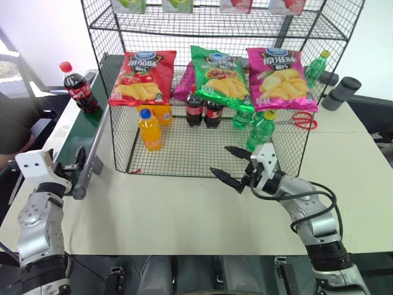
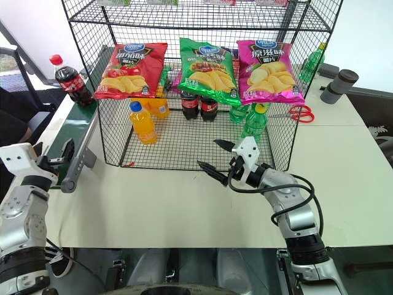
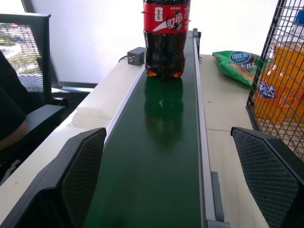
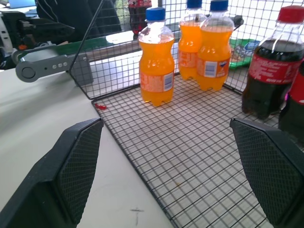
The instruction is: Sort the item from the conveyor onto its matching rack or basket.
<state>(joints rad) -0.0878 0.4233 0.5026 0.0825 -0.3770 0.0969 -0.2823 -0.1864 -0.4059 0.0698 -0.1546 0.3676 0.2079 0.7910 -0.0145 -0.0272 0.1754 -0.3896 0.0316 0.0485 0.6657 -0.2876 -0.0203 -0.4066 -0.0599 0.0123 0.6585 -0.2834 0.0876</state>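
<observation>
Standing upright on the green conveyor (image 1: 73, 144), the cola bottle (image 1: 78, 87) waited well up the belt, apart from both arms and not yet touched. The left gripper (image 3: 161, 190) sat low at the belt's near end with its jaws spread wide and empty, lined up along the belt toward the bottle, seemingly so a reach forward could take it. The right gripper (image 1: 232, 166) hung just in front of the wire basket (image 1: 123, 161) on the desk (image 1: 178, 215), jaws likewise wide with nothing between them. Inside the basket, orange soda bottles (image 4: 156, 61) stood grouped on one side and cola bottles (image 1: 204, 110) further along, which suggested each drink had its own spot.
</observation>
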